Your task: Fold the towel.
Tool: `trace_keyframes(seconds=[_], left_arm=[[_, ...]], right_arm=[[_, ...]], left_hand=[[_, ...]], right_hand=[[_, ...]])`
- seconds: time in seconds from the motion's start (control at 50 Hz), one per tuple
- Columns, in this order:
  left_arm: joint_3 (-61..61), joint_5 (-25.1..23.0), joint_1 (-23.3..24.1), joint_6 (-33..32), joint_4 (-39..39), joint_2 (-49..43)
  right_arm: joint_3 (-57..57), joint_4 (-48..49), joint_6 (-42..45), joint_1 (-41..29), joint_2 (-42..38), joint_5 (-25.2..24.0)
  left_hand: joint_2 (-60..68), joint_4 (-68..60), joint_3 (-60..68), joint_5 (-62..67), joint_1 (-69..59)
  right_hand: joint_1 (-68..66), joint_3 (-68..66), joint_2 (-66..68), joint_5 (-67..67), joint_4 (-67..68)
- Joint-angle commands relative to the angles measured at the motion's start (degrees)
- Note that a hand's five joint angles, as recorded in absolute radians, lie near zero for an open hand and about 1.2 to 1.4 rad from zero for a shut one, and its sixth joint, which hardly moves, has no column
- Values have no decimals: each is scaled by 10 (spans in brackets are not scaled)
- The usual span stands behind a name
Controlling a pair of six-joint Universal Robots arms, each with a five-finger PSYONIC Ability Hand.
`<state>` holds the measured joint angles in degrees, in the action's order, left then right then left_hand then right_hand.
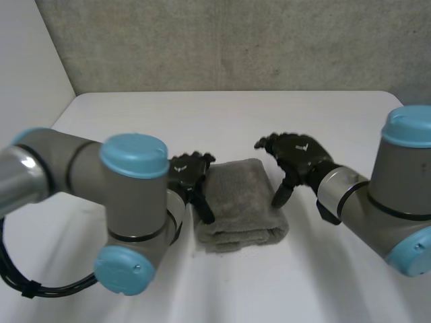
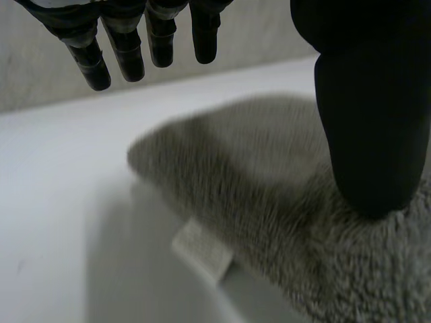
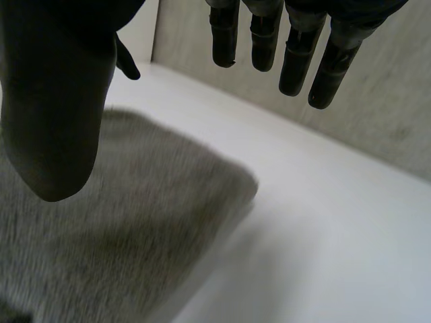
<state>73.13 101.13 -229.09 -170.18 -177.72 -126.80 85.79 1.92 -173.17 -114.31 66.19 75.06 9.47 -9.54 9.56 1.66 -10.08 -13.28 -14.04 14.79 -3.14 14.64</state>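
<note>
A grey towel [image 1: 242,203] lies folded into a thick small rectangle at the middle of the white table [image 1: 222,121]. My left hand [image 1: 190,173] hovers at the towel's left edge, open with its fingers straight. In the left wrist view its thumb [image 2: 370,114] hangs over the towel [image 2: 269,195], its fingers [image 2: 128,47] are spread above the table, and a small white label [image 2: 202,247] sticks out of the towel's edge. My right hand [image 1: 297,156] is open at the towel's right edge. Its thumb [image 3: 54,114] is over the towel [image 3: 128,235] and its fingers [image 3: 289,47] hold nothing.
A grey wall [image 1: 229,40] stands behind the table's far edge. Bare table surface lies beyond the towel and in front of it. My two forearms come in low at either side of the towel.
</note>
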Motion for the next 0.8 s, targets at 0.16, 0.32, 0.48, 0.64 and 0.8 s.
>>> trace_keyframes(seconds=[0.16,0.32,0.48,0.64,0.8], left_arm=[[-1,30,1,0,8,-73],[-3,26,8,-3,8,-2],[-20,25,-23,-8,37,110],[-14,11,-141,-9,86,258],[1,-66,-192,-7,91,303]], right_arm=[[-10,1,112,-6,-118,-3],[-20,0,125,-7,-66,3],[-26,7,58,21,66,25],[-37,3,44,82,151,90],[-58,-37,43,110,160,112]], left_hand=[[5,-5,4,-17,1],[5,-5,4,-17,1],[5,-5,4,-17,1],[5,-5,4,-17,1],[5,-5,4,-17,1]], right_hand=[[33,40,-48,31,-46],[33,40,-48,31,-46],[33,40,-48,31,-46],[33,40,-48,31,-46],[33,40,-48,31,-46]])
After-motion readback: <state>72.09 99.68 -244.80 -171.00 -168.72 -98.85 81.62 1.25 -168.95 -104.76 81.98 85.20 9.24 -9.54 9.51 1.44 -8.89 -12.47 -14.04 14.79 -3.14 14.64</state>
